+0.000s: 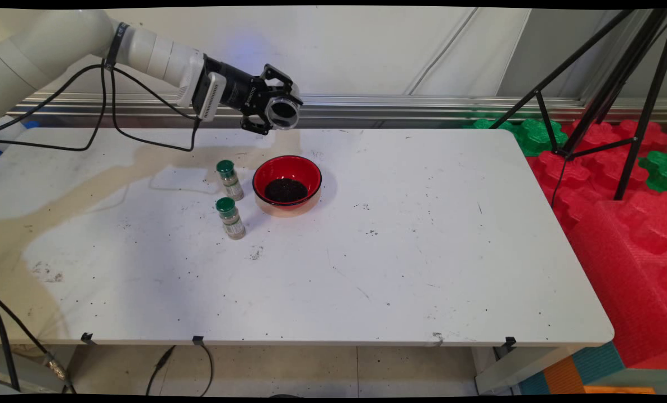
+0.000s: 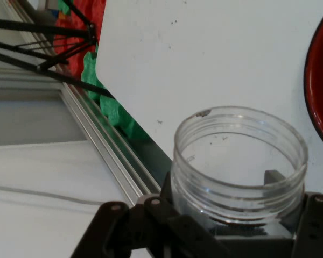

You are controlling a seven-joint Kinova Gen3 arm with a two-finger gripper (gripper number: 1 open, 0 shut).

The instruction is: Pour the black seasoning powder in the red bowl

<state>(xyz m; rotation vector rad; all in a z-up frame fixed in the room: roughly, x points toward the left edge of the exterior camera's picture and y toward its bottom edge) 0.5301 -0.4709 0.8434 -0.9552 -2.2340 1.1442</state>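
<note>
At the upper left of the main view the white arm [image 1: 143, 50] reaches toward the middle, with black cables [image 1: 109, 112] hanging below it. Its gripper [image 1: 275, 109] is raised above the far part of the white table [image 1: 423, 252] and its fingers are pressed on a clear plastic jar [image 1: 282, 112], which lies tilted on its side with the open mouth facing the camera. In the hand view the jar [image 2: 239, 161] has no lid and a few dark crumbs stick on its wall. Below the gripper, a little left of centre, two small bottles with green caps stand upright, one [image 1: 229, 179] behind the other [image 1: 230, 218]. Just right of them is a red bowl [image 1: 287, 185] with dark grains inside. Small dark specks are scattered on the table. At the right edge, black tripod legs [image 1: 619, 95] stand over red and green foam mats [image 1: 619, 168].
</note>
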